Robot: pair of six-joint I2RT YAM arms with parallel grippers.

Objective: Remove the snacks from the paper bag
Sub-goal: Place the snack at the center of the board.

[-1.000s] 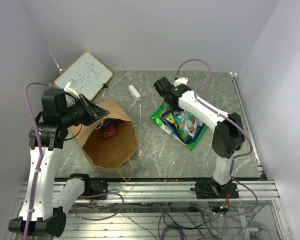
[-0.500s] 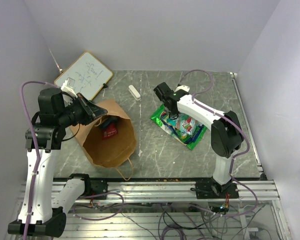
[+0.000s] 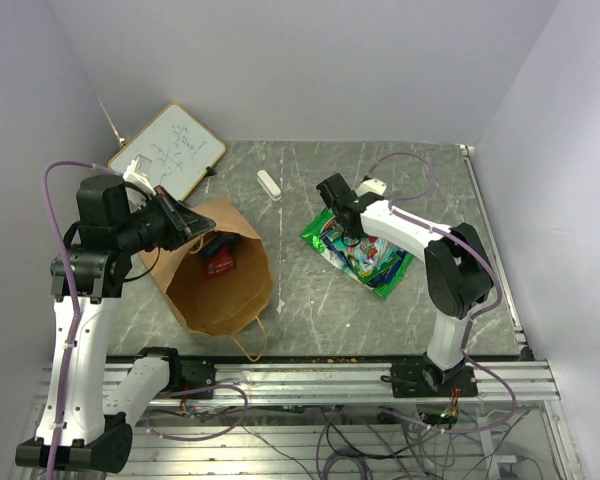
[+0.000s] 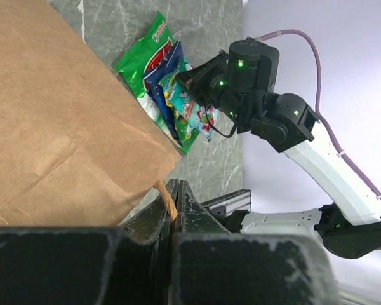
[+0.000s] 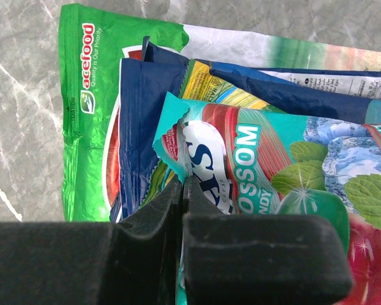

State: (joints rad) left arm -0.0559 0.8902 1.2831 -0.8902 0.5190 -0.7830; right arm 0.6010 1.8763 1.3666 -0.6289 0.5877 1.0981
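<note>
The brown paper bag (image 3: pixel 220 285) lies on its side with its mouth towards the front. My left gripper (image 3: pixel 196 228) is shut on its twisted handle (image 4: pixel 166 196) and holds the rim up. A small red packet (image 3: pixel 220 263) shows inside the bag. Right of the bag, three snacks lie stacked on the table: a green packet (image 5: pixel 89 95), a blue one (image 5: pixel 140 114) and a multicoloured one (image 5: pixel 254 152) on top. My right gripper (image 3: pixel 354 236) is low over the stack, shut on the back left edge of the multicoloured packet (image 3: pixel 372 255).
A small white block (image 3: pixel 269 184) lies on the table behind the bag. A wood-framed whiteboard (image 3: pixel 168 150) leans at the back left corner. The table's metal rail (image 3: pixel 310 375) runs along the near edge. Walls close in on three sides.
My right gripper has moved lower over the snack stack, staying shut. The left gripper and the bag have barely moved.
</note>
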